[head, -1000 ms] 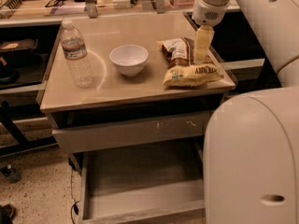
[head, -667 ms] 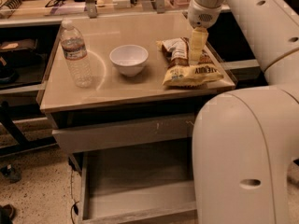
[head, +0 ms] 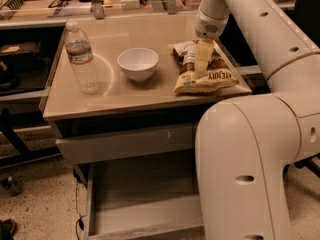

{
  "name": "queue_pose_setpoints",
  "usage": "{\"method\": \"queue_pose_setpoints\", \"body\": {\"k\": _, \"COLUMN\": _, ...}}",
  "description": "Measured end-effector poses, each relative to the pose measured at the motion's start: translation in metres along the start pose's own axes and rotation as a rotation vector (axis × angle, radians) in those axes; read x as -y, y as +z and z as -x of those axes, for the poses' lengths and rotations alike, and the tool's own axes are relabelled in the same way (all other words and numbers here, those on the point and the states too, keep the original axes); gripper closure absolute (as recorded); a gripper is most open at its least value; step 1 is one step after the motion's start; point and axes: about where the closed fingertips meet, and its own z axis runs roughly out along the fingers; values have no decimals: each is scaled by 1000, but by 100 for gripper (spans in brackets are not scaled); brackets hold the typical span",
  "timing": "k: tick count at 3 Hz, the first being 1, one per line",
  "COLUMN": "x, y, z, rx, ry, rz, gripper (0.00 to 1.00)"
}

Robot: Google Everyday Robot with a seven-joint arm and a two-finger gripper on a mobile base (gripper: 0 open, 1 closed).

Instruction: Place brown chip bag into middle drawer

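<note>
The brown chip bag (head: 206,76) lies on the right side of the tan tabletop (head: 120,91), its yellow band with dark letters facing the front. My gripper (head: 201,63) points straight down from the white arm and reaches the middle of the bag, seemingly touching its top. Below the table, the middle drawer (head: 135,204) is pulled out, showing a bare grey floor. My arm's large white body hides the drawer's right part.
A clear water bottle (head: 81,58) stands at the table's left and a white bowl (head: 138,63) sits in the middle, left of the bag. A drawer front with pale scratches (head: 125,143) sits above the pulled-out drawer. Cluttered benches run along the back.
The gripper has come down and a little to the left, from above the bag's far end onto its middle. The bag, bowl and bottle have not moved.
</note>
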Motion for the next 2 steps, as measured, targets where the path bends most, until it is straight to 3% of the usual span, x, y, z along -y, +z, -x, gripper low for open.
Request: {"method": "queue_pose_setpoints", "body": {"k": 2, "x": -10, "y": 38, "z": -6, "rx": 22, "ry": 32, "rz": 82, "gripper": 0}}
